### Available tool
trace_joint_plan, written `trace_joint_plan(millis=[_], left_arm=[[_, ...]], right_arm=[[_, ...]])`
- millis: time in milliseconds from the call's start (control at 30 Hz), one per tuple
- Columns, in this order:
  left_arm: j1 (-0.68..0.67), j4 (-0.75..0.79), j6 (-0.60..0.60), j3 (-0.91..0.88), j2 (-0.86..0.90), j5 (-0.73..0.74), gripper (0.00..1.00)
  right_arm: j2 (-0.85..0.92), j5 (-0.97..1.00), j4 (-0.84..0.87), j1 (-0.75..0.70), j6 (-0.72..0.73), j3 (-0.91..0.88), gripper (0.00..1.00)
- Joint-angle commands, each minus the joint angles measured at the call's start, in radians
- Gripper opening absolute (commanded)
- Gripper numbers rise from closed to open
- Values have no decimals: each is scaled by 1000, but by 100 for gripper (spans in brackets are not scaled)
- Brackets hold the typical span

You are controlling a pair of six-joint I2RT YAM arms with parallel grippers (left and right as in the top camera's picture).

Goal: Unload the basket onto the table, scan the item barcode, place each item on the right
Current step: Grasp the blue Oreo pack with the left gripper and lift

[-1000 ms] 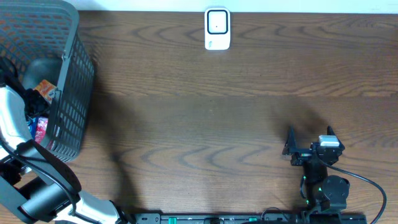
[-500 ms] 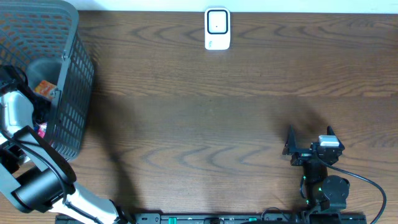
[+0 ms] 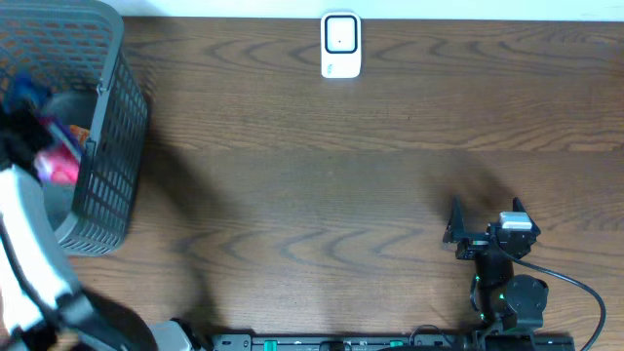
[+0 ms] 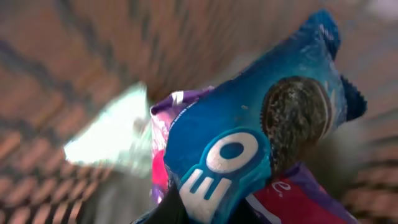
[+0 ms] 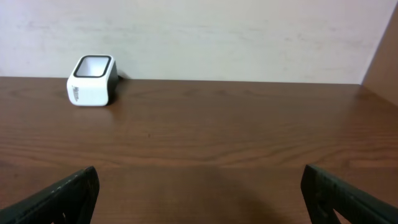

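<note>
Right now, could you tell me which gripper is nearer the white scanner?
Right. The right gripper is toward the near edge from the scanner; the left gripper is farther, over the basket.

basket: far left of table, snack packet within its rim. scanner: far edge, centre. right gripper: near right, well apart from both.

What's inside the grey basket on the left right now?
The basket holds a blue cookie packet, a pink-purple packet, something orange and a dark rounded item. The left arm covers whatever lies lower down.
</note>
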Motion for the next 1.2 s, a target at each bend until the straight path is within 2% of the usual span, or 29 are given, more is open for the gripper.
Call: trace_joint_plan(millis=[0,133,500,633,767,933,1100,1133,1167], left_arm=[[2,48,-37,38,-131,222,7],[2,55,-47,38,-187,222,7],[2,44,-68,34,-163,221,7],[2,17,-64,27,-147,95,8],[2,-95,-64,-3,-57,-28,7],[2,-194,-65,-15,151,-33,8],[2,-212,-65,-15,306,-34,8],[2,-209,-65,-15,312,-34,8],[2,-201,-65,-15,313,-34,17]], right_arm=[[-4,-1,-3,-7,17,-1,99],[-4,-1,-3,-7,17,-1,99],[-4,-1,-3,-7,17,-1,99],[-4,-1,-3,-7,17,-1,99],[-4,-1,-3,-7,17,-1,99],[-4,-1,-3,-7,17,-1,99],[-4,-1,-3,-7,17,-1,99],[-4,-1,-3,-7,17,-1,99],[-4,-1,-3,-7,17,-1,99]])
